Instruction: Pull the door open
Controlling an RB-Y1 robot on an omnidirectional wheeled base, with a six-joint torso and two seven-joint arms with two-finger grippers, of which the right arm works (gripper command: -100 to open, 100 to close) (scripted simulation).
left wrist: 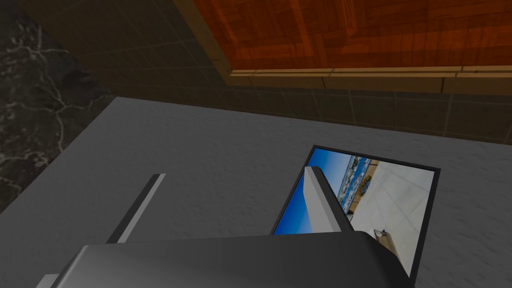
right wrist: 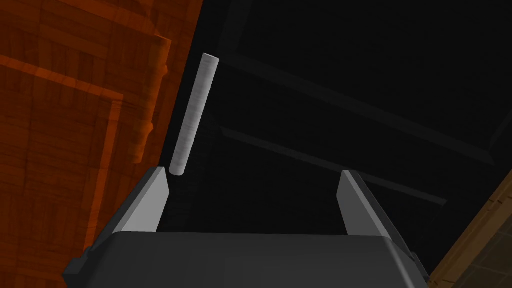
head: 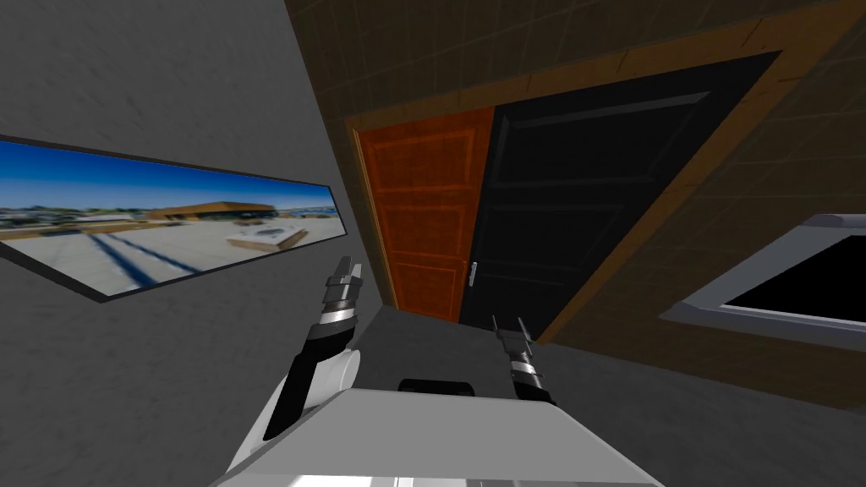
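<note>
Dark door (head: pixel 583 194) ahead | right fingers (right wrist: pixel 145 205) spread near handle (right wrist: pixel 194 115) | left fingers (left wrist: pixel 320 200) spread, arm forward

Matt black and panelled, the dark door leaf (head: pixel 583 194) carries a pale grey bar handle (right wrist: pixel 192 115) with a fine brushed grain. Beside that leaf the orange door leaf (head: pixel 423 211) shows strong wood grain. A tan wooden frame (left wrist: pixel 350 79) borders them, with a dull tiled wall (head: pixel 474 51) and a rough grey wall (head: pixel 169 84) beyond.

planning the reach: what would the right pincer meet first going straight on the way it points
Likely the dark door leaf; the grey handle lies off beside one finger of the open right pincer. Depth is unclear.
</note>
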